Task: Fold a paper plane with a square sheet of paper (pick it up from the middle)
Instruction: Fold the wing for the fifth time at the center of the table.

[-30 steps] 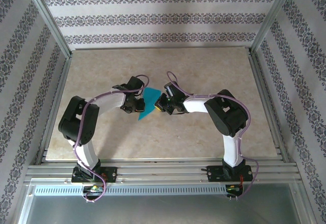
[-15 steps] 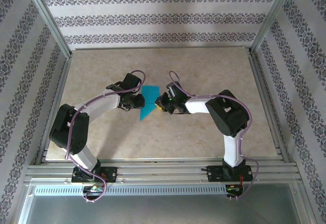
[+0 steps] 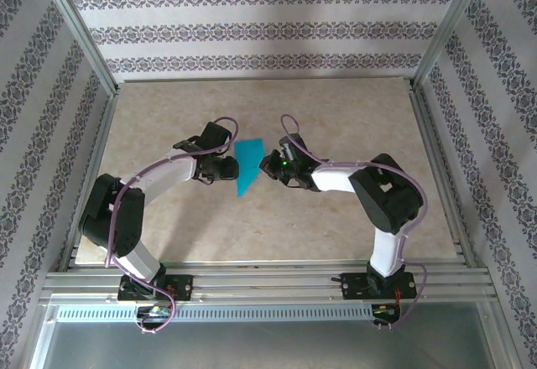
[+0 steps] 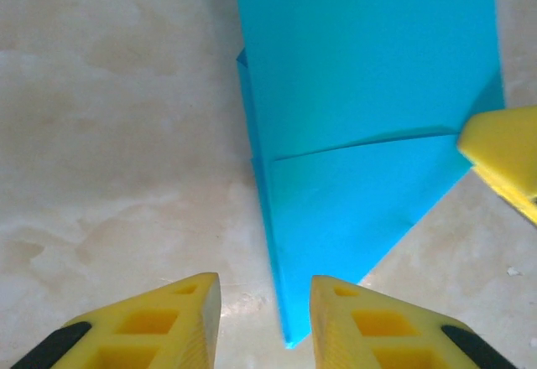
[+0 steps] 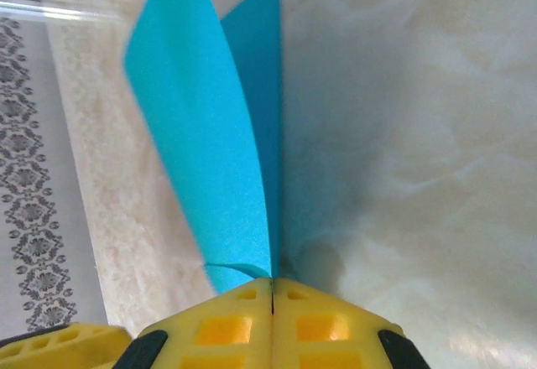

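Pale marbled surface (image 3: 336,117) between patterned walls, with the partly folded teal sheet of paper (image 3: 248,163) at its middle, between both arms. Right pincer (image 5: 272,289) pressed together on the sheet's edge. Left pincer (image 4: 264,302) a little apart, just by the pointed tip, gripping nothing. Probably very light, thin and limp, easy to crumple or tear. Best taken gently along a doubled, creased edge.
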Robot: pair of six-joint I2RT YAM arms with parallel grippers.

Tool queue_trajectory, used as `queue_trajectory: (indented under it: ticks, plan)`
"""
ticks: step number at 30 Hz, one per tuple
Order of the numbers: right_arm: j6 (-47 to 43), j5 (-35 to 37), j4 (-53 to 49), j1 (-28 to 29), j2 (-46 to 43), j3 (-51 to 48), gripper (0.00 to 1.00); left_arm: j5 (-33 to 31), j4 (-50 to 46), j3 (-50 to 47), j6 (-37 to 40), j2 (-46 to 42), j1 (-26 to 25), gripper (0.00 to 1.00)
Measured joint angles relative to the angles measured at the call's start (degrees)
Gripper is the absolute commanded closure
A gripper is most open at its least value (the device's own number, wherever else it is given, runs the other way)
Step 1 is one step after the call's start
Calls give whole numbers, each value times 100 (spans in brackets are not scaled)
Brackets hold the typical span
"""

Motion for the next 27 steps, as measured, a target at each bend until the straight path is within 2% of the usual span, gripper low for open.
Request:
queue_trajectory:
  ticks: [3, 9, 12, 16, 22, 27]
  plan:
    - [-122, 221, -22, -59, -651, -387, 100, 149, 111, -127, -2, -210, 0, 53]
    - [-140, 756, -330, -177, -1884, -1088, 100, 424, 531, -323, -17, -560, -39, 45]
    - [122, 1032, -542, -186, -2286, -1408, 100, 535, 883, -518, -7, -743, -127, 40]
    - [691, 1220, -728, -181, -2369, -1668, 100, 621, 1464, -883, 184, -901, -431, 33]
    - [1679, 1257, -802, -184, -2315, -1735, 100, 557, 2688, -1565, 1104, -863, -1231, 30]
    - [2308, 1244, -804, -184, -2299, -1735, 100, 516, 3759, -1759, 2227, -544, -1484, 29]
